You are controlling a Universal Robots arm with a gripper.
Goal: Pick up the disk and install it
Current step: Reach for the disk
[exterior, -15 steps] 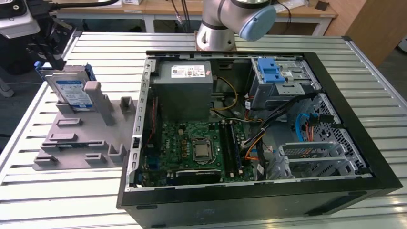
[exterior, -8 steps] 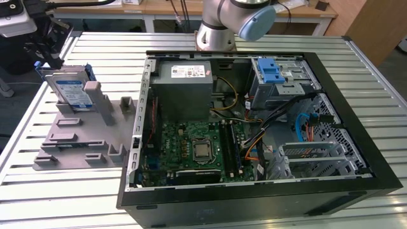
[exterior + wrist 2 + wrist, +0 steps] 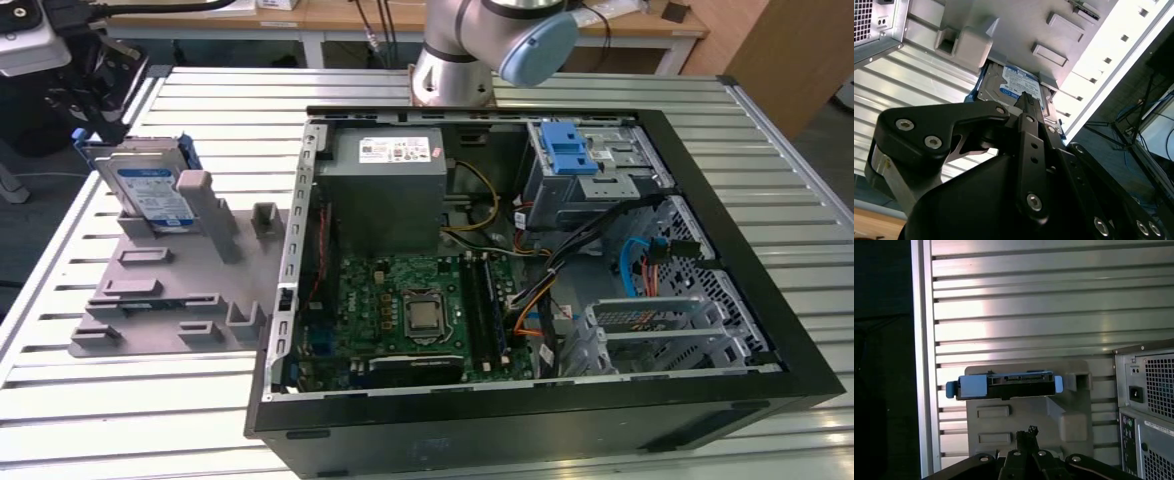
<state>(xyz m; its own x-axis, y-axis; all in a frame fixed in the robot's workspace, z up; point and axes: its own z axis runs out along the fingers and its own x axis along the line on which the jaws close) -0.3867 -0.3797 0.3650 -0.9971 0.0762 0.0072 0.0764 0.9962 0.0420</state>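
Disk (image 3: 144,185) stands on edge in the grey holder (image 3: 150,292); my gripper (image 3: 1029,432) hovers near, fingers seemingly pinched together, empty.

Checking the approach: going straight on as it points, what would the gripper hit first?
Probably the flat silver disk with a blue label, standing in the grey plastic holder ahead of the gripper; depth unclear.

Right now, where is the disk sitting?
The disk stands on edge in the grey fixture on the slatted table, at the exterior view's left, just outside the open computer case.
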